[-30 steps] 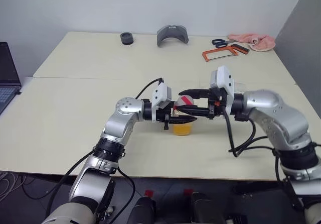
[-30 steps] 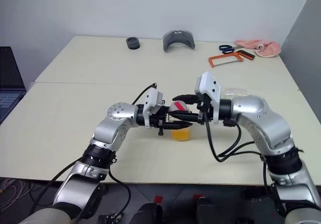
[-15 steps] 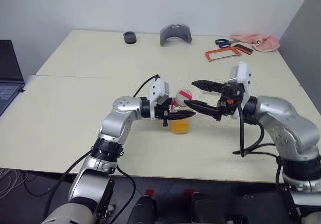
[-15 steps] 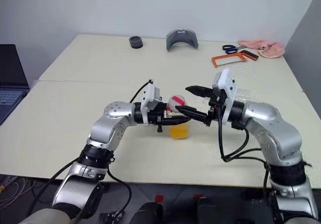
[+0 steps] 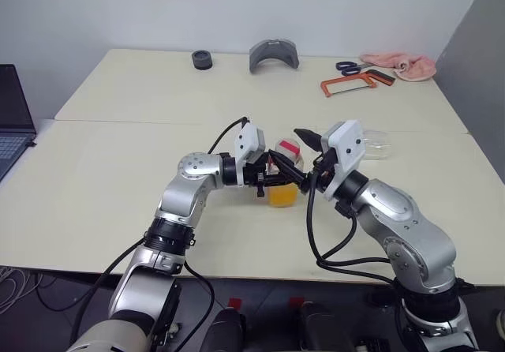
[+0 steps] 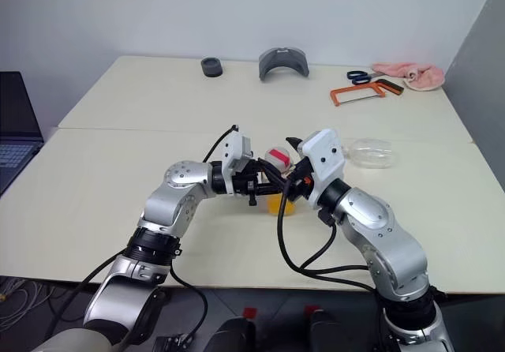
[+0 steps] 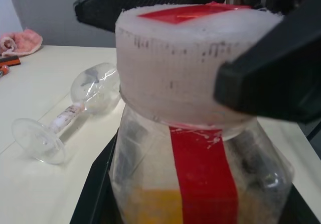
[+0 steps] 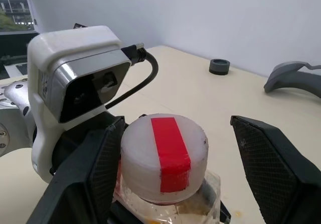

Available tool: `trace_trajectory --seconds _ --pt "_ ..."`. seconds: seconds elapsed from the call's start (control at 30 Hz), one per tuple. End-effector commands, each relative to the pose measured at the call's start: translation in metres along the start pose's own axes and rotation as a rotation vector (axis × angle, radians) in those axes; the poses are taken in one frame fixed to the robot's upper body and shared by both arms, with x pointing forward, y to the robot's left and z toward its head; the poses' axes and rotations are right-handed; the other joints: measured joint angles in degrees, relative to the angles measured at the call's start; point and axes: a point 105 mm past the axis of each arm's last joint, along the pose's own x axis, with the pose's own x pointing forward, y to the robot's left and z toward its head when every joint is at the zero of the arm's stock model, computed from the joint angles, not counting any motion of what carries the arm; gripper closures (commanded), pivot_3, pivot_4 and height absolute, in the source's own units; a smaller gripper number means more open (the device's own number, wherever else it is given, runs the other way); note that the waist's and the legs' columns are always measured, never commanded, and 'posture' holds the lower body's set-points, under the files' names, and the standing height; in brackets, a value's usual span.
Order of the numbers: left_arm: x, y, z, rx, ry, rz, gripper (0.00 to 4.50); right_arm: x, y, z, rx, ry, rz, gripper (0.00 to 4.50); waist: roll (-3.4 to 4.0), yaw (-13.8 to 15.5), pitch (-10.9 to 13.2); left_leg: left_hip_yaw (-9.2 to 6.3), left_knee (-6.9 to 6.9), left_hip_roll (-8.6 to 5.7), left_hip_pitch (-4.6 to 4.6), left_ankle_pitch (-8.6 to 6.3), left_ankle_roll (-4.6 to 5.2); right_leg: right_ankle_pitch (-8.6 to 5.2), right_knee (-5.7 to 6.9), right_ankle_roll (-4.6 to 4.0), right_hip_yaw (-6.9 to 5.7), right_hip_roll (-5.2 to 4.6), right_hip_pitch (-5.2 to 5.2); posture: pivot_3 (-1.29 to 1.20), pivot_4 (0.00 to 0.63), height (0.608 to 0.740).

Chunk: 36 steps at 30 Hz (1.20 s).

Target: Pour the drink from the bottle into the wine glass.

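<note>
My left gripper (image 5: 276,180) is shut on the bottle (image 5: 284,180), holding it upright above the table. The orange drink (image 5: 282,197) fills the bottle's lower part. A red stripe runs down the bottle (image 7: 200,184), and its white-and-red cap (image 8: 165,158) is on. My right gripper (image 8: 176,133) is open, one black finger (image 8: 100,174) close to one side of the cap and the other standing well off it. The wine glass (image 5: 377,143) lies on its side on the table, behind the right hand; it looks empty (image 7: 75,108).
At the table's far edge lie a black ring (image 5: 201,59), a grey curved piece (image 5: 273,54), scissors (image 5: 351,65), an orange hacksaw (image 5: 347,86) and a pink cloth (image 5: 406,66). A laptop (image 5: 12,107) sits off the left edge.
My right gripper let go of the cap, opened and drew off to the right. It has since swung back with the wrist turned, open around the cap. The left gripper kept still.
</note>
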Motion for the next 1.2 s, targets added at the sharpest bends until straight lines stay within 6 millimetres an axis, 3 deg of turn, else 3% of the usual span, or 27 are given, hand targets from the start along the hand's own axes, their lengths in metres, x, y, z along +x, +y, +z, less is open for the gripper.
trace_trajectory --seconds 0.03,0.13,0.17,0.3,0.4,0.5,0.6,0.67,0.87,1.03,1.2 --pt "0.001 0.0 0.014 0.062 -0.023 -0.021 2.78 -0.001 0.0 0.012 -0.012 -0.049 0.009 1.47 0.0 0.0 0.0 0.0 0.0 0.0 0.0 0.0 0.0 0.0 0.0 0.0 0.0 0.0 0.0 0.0 0.15 0.74" --pt "0.0 0.0 0.014 0.059 -0.022 -0.022 2.78 -0.001 0.004 0.008 -0.007 -0.028 0.06 2.5 0.0 0.0 0.0 0.0 0.0 0.0 0.0 0.0 0.01 0.0 0.0 0.0 0.0 0.01 0.0 0.0 0.15 0.74" --pt "0.0 0.0 0.014 0.059 -0.022 -0.023 2.78 -0.001 0.005 0.007 -0.005 -0.021 0.08 2.62 0.0 0.0 0.0 0.0 0.0 0.0 0.0 -0.01 0.01 0.0 0.0 0.0 0.01 0.0 0.0 0.0 0.15 0.74" --pt "-0.002 -0.002 0.015 0.052 -0.021 -0.054 2.78 -0.002 0.016 0.003 -0.035 0.008 0.255 2.62 0.01 0.0 0.0 0.02 0.0 -0.03 0.0 -0.01 0.01 0.0 -0.01 0.0 0.0 0.01 0.0 0.0 0.15 0.74" --pt "-0.006 -0.008 0.015 0.049 -0.003 -0.129 2.79 -0.018 0.025 0.0 -0.063 0.076 0.603 2.62 0.05 -0.1 0.0 0.07 0.0 -0.08 0.01 -0.01 0.03 0.0 -0.04 0.0 -0.02 0.03 0.04 0.0 0.15 0.74" --pt "-0.009 -0.008 0.014 0.058 0.023 -0.163 2.79 -0.02 0.008 -0.002 -0.09 0.16 0.703 2.62 0.05 -0.1 0.1 0.34 0.0 -0.09 0.04 -0.02 0.04 0.0 -0.1 0.0 -0.04 0.07 0.08 0.0 0.15 0.74" --pt "-0.009 -0.004 0.013 0.071 0.031 -0.155 2.79 -0.018 -0.008 0.002 -0.046 0.177 0.699 2.62 0.05 -0.2 0.1 0.4 -0.01 -0.04 0.04 -0.02 0.04 0.0 -0.1 0.0 -0.03 0.15 0.06 0.0 0.15 0.74" --pt "-0.009 -0.004 0.013 0.067 0.023 -0.143 2.79 -0.012 -0.019 0.003 -0.062 0.145 0.594 2.62 0.05 -0.2 0.1 0.38 -0.01 -0.01 0.04 -0.02 0.04 0.0 -0.07 0.0 -0.02 0.14 0.05 0.0 0.15 0.74" --pt "-0.01 -0.001 0.012 0.06 0.012 -0.092 2.79 -0.021 -0.024 0.02 -0.054 0.028 0.414 0.57 0.04 0.1 0.1 0.24 0.01 0.05 -0.02 -0.02 0.03 0.0 -0.03 0.0 0.03 -0.08 0.01 0.0 0.15 0.74" --pt "-0.01 0.004 0.011 0.065 0.01 -0.054 2.79 -0.03 -0.012 0.027 -0.05 -0.02 0.256 0.53 0.04 0.1 0.1 -0.02 0.01 0.04 -0.06 -0.01 0.02 0.0 -0.04 0.0 -0.01 -0.1 0.0 0.0 0.15 0.74" --pt "-0.005 0.005 0.009 0.07 0.012 -0.049 2.79 -0.019 0.004 0.016 0.006 -0.03 0.065 0.53 0.07 -0.2 0.1 -0.01 -0.01 0.03 -0.01 -0.01 0.02 0.0 0.0 0.0 0.0 -0.01 0.01 0.0 0.15 0.74"
